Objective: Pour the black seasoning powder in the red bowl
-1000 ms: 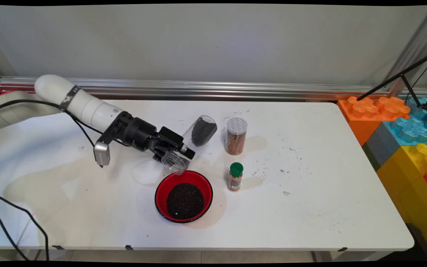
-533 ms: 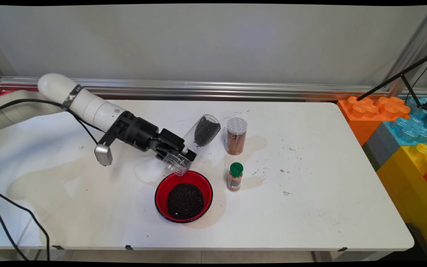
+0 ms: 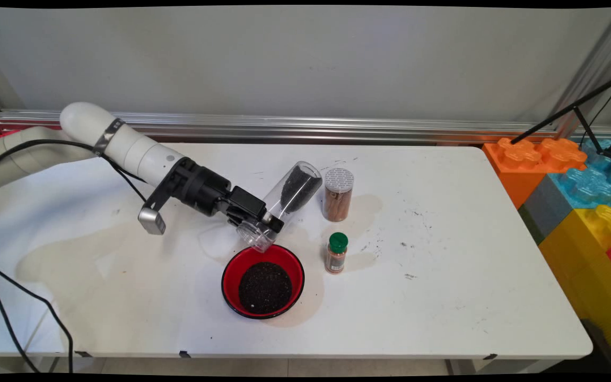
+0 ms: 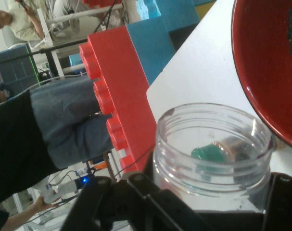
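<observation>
My gripper (image 3: 264,222) is shut on a clear plastic jar (image 3: 283,206), gripping it near its open mouth. The jar is tilted, mouth down toward the red bowl (image 3: 234,272) and closed end up and to the right, with dark grains (image 3: 297,188) resting in the raised end. The bowl holds a heap of the same dark grains (image 3: 264,286). In the hand view the jar's open mouth (image 4: 214,144) fills the lower middle between my fingers (image 4: 283,202), with the red bowl's rim (image 4: 261,77) at the upper right.
A tall jar of brown sticks (image 3: 338,194) with a grey lid stands right of the tilted jar. A small spice bottle with a green cap (image 3: 337,252) stands right of the bowl. Big toy blocks (image 3: 576,191) sit past the table's right edge. Dark specks lie scattered on the table (image 3: 443,254).
The arm has shifted slightly right and up, and the jar has turned more upright, its closed end rising. The grains stay in the jar's raised end.
</observation>
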You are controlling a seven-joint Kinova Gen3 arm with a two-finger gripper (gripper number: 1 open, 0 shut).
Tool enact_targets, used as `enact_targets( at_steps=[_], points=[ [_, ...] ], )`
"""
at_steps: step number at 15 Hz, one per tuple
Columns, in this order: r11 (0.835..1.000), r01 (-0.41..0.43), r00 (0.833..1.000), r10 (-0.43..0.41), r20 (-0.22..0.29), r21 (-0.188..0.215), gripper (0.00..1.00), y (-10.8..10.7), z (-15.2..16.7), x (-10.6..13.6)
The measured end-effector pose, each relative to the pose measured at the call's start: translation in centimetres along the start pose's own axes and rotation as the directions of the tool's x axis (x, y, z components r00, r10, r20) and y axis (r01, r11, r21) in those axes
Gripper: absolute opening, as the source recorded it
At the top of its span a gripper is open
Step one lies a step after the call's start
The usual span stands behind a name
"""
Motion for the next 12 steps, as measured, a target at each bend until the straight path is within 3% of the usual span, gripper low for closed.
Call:
enact_targets(
  at_steps=[12],
  points=[
    [0.994,-0.111,0.993,0.111,-0.034,0.016,0.00,-0.65,0.78,-0.86]
  ],
)
